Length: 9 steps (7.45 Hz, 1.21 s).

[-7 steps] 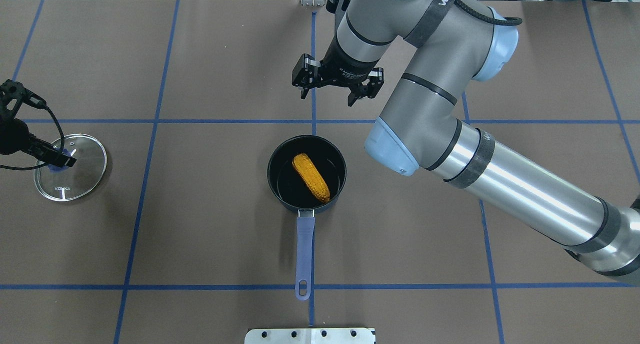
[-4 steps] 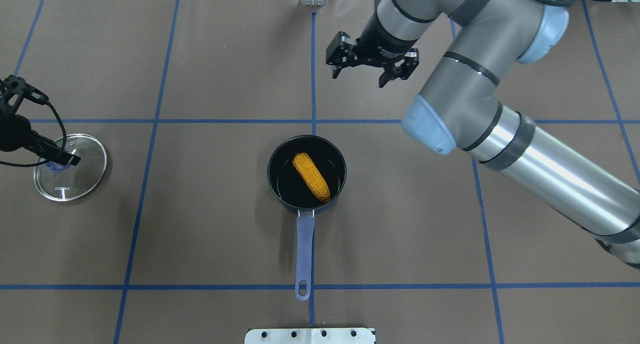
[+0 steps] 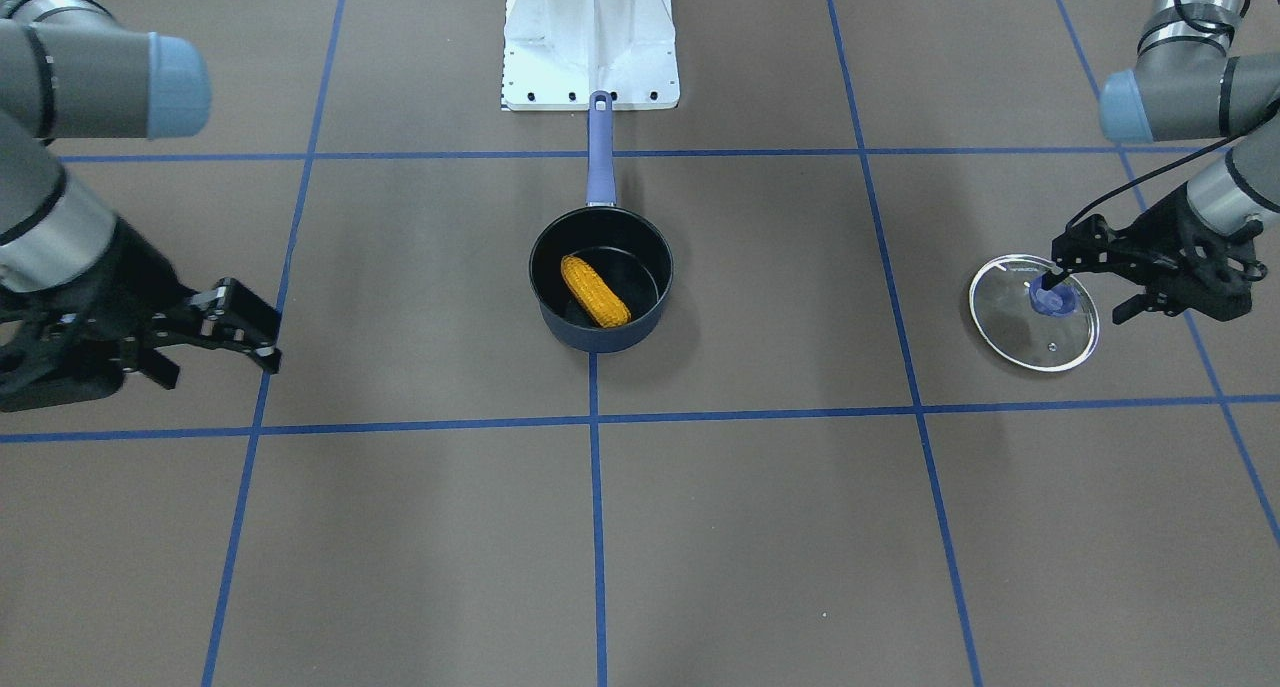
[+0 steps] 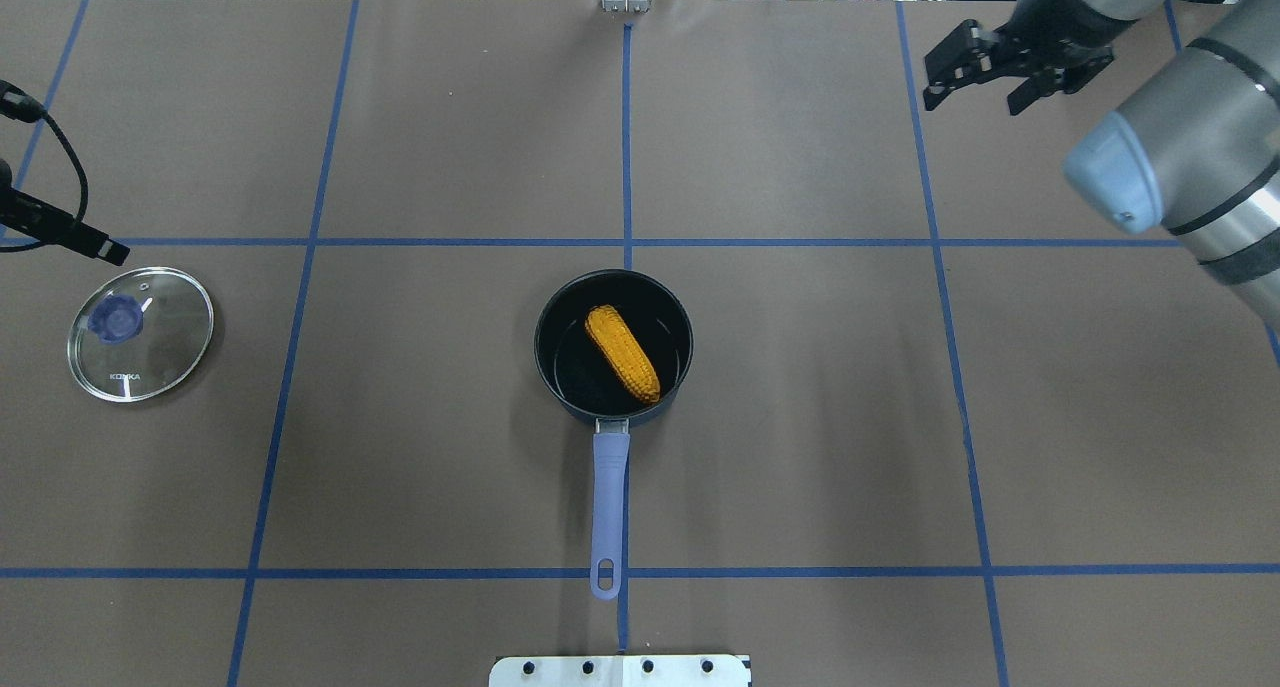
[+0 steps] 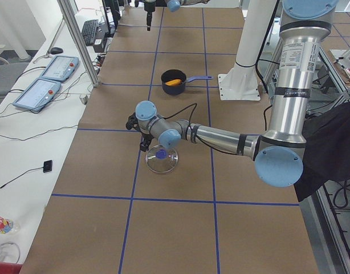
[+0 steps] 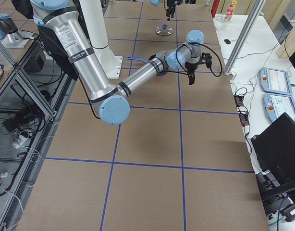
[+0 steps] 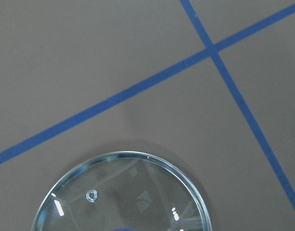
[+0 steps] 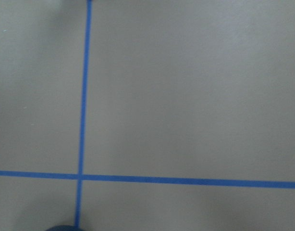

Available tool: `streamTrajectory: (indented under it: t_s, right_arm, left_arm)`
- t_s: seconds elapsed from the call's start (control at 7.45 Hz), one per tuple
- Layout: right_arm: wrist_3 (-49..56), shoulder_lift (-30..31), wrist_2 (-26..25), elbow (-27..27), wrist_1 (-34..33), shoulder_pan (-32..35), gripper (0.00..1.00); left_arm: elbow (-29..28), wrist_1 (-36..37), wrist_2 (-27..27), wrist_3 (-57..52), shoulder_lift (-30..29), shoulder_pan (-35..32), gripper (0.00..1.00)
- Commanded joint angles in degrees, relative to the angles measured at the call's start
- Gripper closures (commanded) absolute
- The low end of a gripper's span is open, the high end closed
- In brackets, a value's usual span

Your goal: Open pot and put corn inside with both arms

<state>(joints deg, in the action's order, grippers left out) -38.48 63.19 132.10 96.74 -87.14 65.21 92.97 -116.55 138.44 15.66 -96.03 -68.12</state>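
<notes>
Overhead exterior view first: you can see the corn point(image 4: 622, 353) lying inside the open pot point(image 4: 562, 372), slanted across its black bottom, in the middle of the brown mat point(image 4: 420, 447). The pot's long handle points back at the robot's white base plate point(image 4: 620, 670). A moment ago the right gripper point(image 4: 972, 95) hung just past the pot. Now it has swung off to the far right corner, with its claw apart and holding nothing. The left gripper point(image 3: 1088, 297) was down at the blue knob point(image 4: 116, 319) of the glass lid point(image 4: 150, 352). Now it has pulled back and up, so from above the knob shows all by itself, and its claw is apart and empty too. The lid lies flat on the mat, well apart from the pot, on the robot's left. To me that means the job looks done: lid off, corn in, and both arms going away. Blue tape lines point(image 4: 627, 147) cross the mat. Neither arm is near the pot, so I think neither one can bump it.
</notes>
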Motion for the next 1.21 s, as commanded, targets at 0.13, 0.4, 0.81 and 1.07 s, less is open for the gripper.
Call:
streamTrajectory:
  t_s: [0.13, 0.4, 0.81, 1.07]
  right_arm:
    - [19.2, 9.0, 4.3, -3.0, -0.1, 10.3, 0.00]
    - [22.9, 12.1, 4.7, -3.7, -0.1, 13.8, 0.00]
    - [22.2, 13.9, 5.3, -3.9, -0.1, 14.9, 0.00]
    - [21.8, 13.4, 5.2, -3.9, -0.1, 15.0, 0.00]
  left_arm:
    - [-0.1, 16.1, 2.3, -20.6, -1.9, -11.4, 0.02]
    - [-1.5, 19.3, 2.2, -26.8, -2.0, -14.4, 0.02]
    - [-8.1, 18.7, 2.5, -29.8, -4.6, -16.1, 0.02]
    - [-9.9, 18.6, 2.4, -33.1, -4.2, -16.8, 0.02]
